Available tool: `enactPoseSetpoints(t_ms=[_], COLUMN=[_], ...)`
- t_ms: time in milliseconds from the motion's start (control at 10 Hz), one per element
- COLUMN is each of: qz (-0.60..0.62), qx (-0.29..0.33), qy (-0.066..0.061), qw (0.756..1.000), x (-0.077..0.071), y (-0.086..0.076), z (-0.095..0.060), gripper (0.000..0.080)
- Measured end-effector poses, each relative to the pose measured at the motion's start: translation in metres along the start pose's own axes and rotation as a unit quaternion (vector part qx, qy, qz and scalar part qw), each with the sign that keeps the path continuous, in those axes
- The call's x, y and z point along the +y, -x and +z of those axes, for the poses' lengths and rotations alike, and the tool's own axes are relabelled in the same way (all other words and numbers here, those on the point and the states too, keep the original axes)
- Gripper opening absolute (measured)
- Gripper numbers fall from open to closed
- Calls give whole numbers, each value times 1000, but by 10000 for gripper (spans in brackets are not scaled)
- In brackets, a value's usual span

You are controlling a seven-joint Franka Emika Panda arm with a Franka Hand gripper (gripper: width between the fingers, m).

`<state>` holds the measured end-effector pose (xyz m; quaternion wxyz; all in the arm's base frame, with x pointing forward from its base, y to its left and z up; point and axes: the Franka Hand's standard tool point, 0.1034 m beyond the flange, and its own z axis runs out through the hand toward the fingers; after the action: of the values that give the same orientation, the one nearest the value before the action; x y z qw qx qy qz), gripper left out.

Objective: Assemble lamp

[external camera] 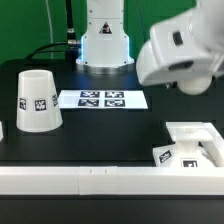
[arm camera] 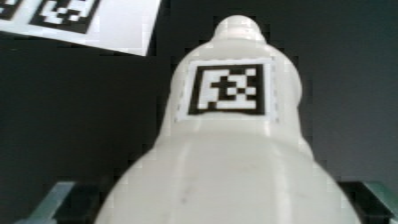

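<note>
On the exterior view's left the shade [external camera: 35, 100] stood with its wide mouth down on the black table [external camera: 100, 135], its tag facing the camera. Toward the middle, right beside the shade, the marker board [external camera: 103, 99] lay flat in front of the arm's pedestal. Further right the arm [external camera: 180, 50] hung blurred above the table, and below it, at the exterior view's right, the base [external camera: 195, 140] sat against the white rail [external camera: 90, 180] along the front edge (a small tagged white piece at its near corner was too unclear to name). The wrist view was nearly filled by the bulb [arm camera: 222, 150], its tag facing the lens and its narrow end pointing away over the dark tabletop, with a corner of the marker board beyond. The gripper [arm camera: 210, 205] was pinching the bulb's broad part, the dark fingers [arm camera: 54, 200] pressed against either side.
</note>
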<state>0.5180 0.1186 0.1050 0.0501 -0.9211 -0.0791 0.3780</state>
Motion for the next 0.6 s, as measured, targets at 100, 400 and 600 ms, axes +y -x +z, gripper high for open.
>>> enactPoseSetpoints(t_ms=[100,400,600], qz=[-1,-12,-24], qx=[1,27,92], qy=[0,-2,-3], qw=[1000,1000,995], x=[-1,2,15], y=[-3,-14,-25], z=[5,5,-19], gripper=[574,574,574])
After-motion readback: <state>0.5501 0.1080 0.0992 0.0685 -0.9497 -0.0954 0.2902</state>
